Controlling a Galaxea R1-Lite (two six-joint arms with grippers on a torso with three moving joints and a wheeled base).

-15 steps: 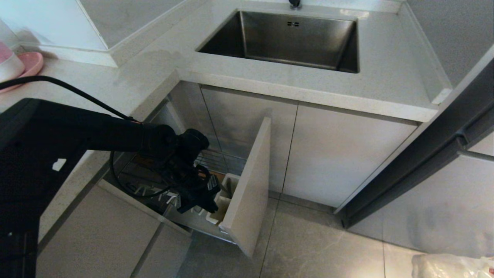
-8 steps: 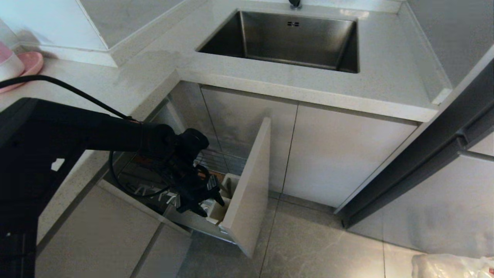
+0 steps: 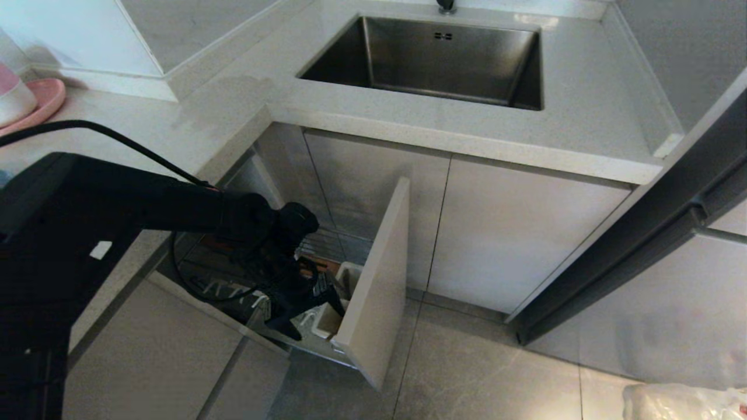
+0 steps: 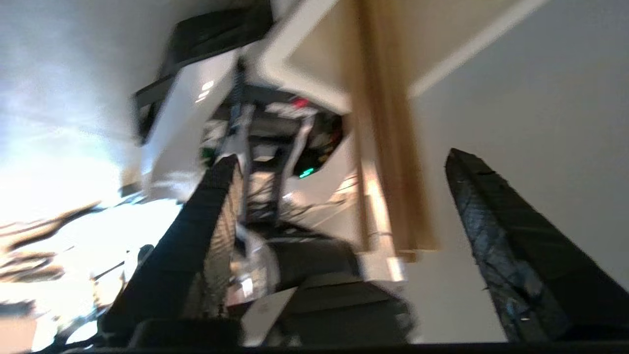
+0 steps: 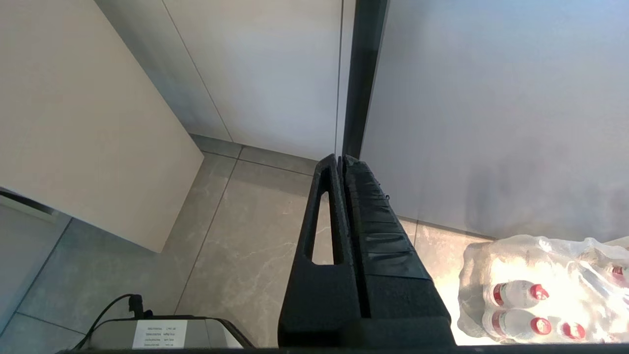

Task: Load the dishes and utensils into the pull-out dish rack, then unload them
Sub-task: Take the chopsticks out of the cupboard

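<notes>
The pull-out dish rack [image 3: 327, 242] stands open below the counter, its beige front panel [image 3: 379, 280] swung toward the floor side. My left gripper [image 3: 318, 322] hangs open over the white utensil cup [image 3: 350, 274] just behind that panel. In the left wrist view the light-brown chopsticks [image 4: 393, 172] stand between the spread fingers [image 4: 491, 221], touching neither, with their far ends down in the cup [image 4: 275, 73]. The dishes are on the counter. My right gripper [image 5: 341, 160] is shut and empty, parked low over the floor tiles.
A steel sink [image 3: 432, 58] is set in the counter above the rack. A pink plate [image 3: 41, 105] with a pink-and-white bowl [image 3: 11, 96] sits on the counter at far left. A wrapped pack of water bottles [image 5: 545, 290] lies on the floor at right.
My left gripper has gone from shut to open over the utensil cup, letting go of the chopsticks. The arm has barely shifted, and the right arm has not moved.
</notes>
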